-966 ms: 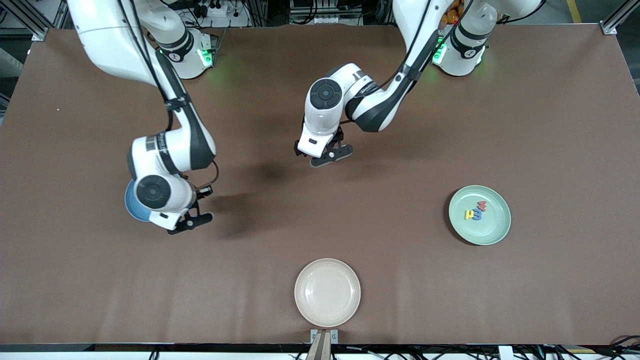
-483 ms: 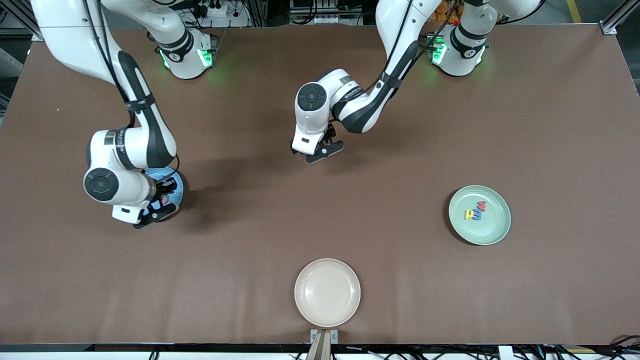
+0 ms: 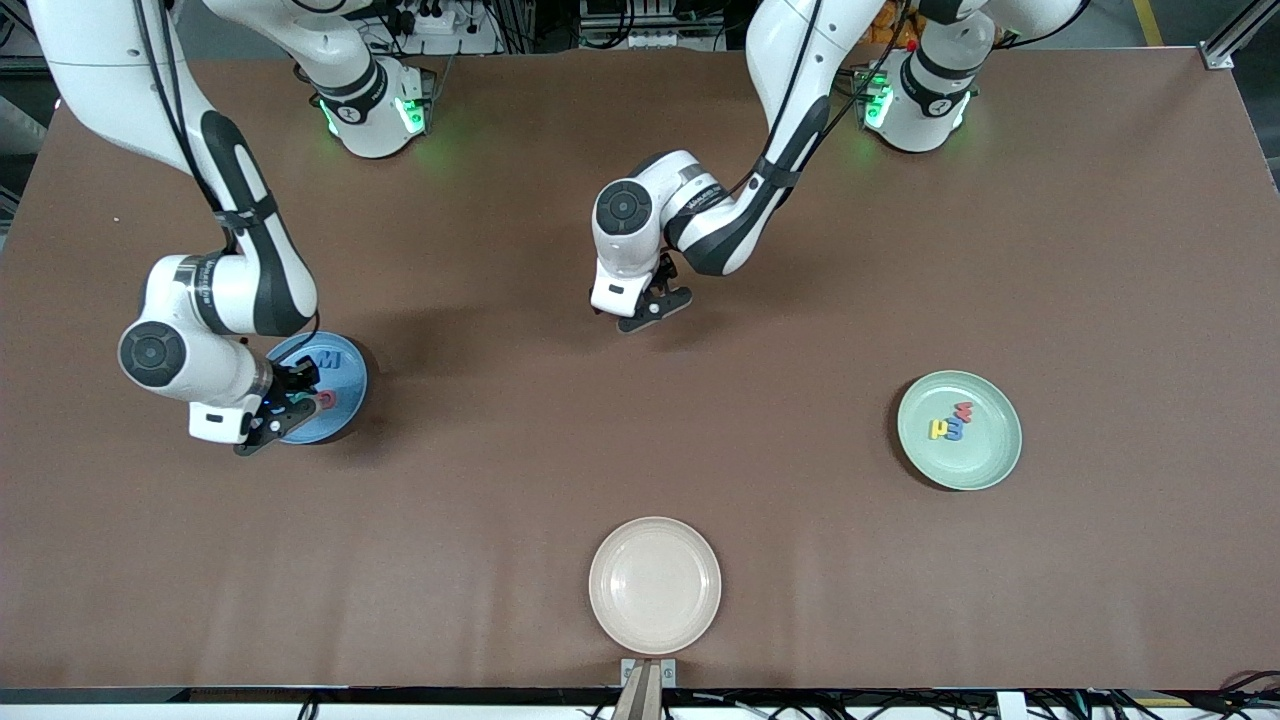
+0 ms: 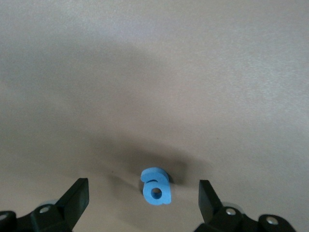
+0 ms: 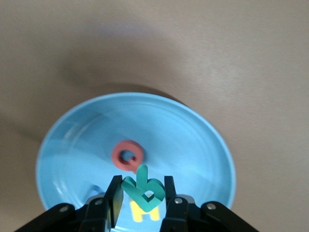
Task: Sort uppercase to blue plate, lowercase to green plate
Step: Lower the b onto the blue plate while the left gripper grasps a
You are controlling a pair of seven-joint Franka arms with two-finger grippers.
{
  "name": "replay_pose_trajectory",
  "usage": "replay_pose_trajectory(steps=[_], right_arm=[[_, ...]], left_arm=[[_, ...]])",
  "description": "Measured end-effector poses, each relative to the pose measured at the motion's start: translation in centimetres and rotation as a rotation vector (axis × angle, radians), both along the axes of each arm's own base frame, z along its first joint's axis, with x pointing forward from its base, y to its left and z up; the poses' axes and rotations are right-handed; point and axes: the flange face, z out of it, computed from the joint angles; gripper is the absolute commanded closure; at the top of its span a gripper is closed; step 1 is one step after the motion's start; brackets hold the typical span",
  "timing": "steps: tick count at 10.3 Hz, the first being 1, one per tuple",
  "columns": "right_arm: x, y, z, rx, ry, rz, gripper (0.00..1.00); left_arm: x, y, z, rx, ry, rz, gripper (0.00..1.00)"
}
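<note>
My right gripper hangs over the blue plate, shut on a green uppercase R that stands tilted between its fingers. On that plate lie a red Q, a yellow H and a blue M. My left gripper is open low over the middle of the table, with a blue lowercase a lying on the table between its fingers, untouched. The green plate, toward the left arm's end, holds a red w, a blue m and a yellow lowercase letter.
A beige plate with nothing on it sits at the table's edge nearest the front camera. Brown tabletop runs between the three plates.
The right arm has swung toward its end of the table, bringing the held green R over the blue plate. The left gripper has shifted slightly over the blue a.
</note>
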Motion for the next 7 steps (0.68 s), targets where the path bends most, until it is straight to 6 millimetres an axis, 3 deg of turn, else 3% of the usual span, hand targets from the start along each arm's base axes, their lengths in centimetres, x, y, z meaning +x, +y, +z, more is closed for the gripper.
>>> replay_pose_trajectory(steps=[3, 7], right_arm=[[0.1, -2.7, 0.0, 0.008, -0.019, 0.028, 0.67], [-0.2, -2.5, -1.2, 0.012, -0.006, 0.029, 0.66]], left_arm=[[-0.4, -0.1, -0.8, 0.010, 0.006, 0.015, 0.04], [-0.7, -0.3, -1.5, 0.015, 0.010, 0.012, 0.16]])
